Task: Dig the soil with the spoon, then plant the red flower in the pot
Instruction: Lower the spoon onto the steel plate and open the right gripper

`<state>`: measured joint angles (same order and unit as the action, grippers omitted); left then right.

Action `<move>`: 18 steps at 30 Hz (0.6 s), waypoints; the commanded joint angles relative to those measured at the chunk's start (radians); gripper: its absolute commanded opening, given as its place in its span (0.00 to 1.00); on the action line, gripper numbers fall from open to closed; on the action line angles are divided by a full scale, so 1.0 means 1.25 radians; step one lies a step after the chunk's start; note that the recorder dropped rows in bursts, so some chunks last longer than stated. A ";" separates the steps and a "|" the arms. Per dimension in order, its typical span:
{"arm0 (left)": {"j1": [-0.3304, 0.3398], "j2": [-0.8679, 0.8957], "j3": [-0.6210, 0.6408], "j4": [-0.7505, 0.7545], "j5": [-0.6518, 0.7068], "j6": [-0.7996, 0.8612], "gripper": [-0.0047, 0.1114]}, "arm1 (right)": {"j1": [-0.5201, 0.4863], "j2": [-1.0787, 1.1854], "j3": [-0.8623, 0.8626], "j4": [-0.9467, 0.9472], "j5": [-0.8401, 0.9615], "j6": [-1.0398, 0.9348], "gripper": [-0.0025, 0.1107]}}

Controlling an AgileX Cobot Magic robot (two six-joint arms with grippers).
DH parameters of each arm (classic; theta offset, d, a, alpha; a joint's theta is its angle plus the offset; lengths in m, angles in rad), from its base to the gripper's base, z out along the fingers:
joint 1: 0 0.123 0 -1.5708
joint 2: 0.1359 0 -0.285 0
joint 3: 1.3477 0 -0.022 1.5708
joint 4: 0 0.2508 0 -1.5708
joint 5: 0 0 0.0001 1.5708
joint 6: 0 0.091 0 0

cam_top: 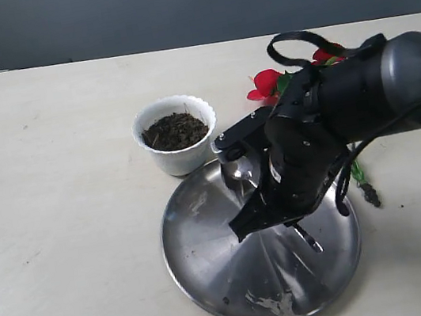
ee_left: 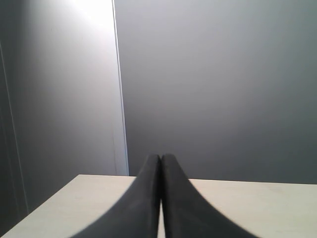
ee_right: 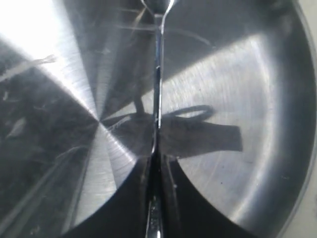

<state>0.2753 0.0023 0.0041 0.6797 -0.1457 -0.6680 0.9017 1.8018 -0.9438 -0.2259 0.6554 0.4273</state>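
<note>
Dark soil (cam_top: 175, 130) fills the white scalloped pot (cam_top: 178, 143), which stands just behind the steel plate (cam_top: 205, 251). My right gripper (cam_top: 260, 218) hangs low over the plate, shut on the thin handle of the silver spoon (ee_right: 157, 74). The spoon's bowl points away from the fingers (ee_right: 171, 198), and its handle end (cam_top: 308, 239) sticks out behind them. Mostly hidden by my right arm, the red flower (cam_top: 267, 83) lies on the table, its dark root tip (cam_top: 371, 195) showing right of the plate. My left gripper (ee_left: 161, 157) is shut on nothing and faces a grey wall.
The large round steel plate (ee_right: 247, 99) lies at the table's front with a few smears on it. The beige table (cam_top: 55, 190) stretches out to the left of the pot. My right arm (cam_top: 376, 91) reaches in from the right above the flower.
</note>
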 commanded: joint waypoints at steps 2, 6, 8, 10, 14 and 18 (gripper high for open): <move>-0.008 -0.002 -0.003 -0.002 -0.003 -0.002 0.04 | -0.005 0.033 0.002 -0.011 -0.012 -0.040 0.02; -0.008 -0.002 -0.003 -0.002 -0.003 -0.002 0.04 | -0.005 0.024 0.002 -0.011 -0.001 -0.073 0.02; -0.008 -0.002 -0.003 -0.002 -0.003 -0.002 0.04 | -0.005 0.018 0.002 -0.011 0.002 -0.076 0.02; -0.008 -0.002 -0.003 -0.002 -0.003 -0.002 0.04 | -0.005 0.013 0.002 -0.008 0.005 -0.084 0.02; -0.008 -0.002 -0.003 -0.002 -0.003 -0.002 0.04 | -0.005 -0.002 0.002 -0.004 0.016 -0.098 0.03; -0.008 -0.002 -0.003 -0.002 -0.003 -0.002 0.04 | -0.005 -0.004 0.002 0.001 0.046 -0.118 0.20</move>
<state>0.2753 0.0023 0.0041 0.6797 -0.1457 -0.6680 0.9017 1.8080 -0.9438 -0.2272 0.6876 0.3046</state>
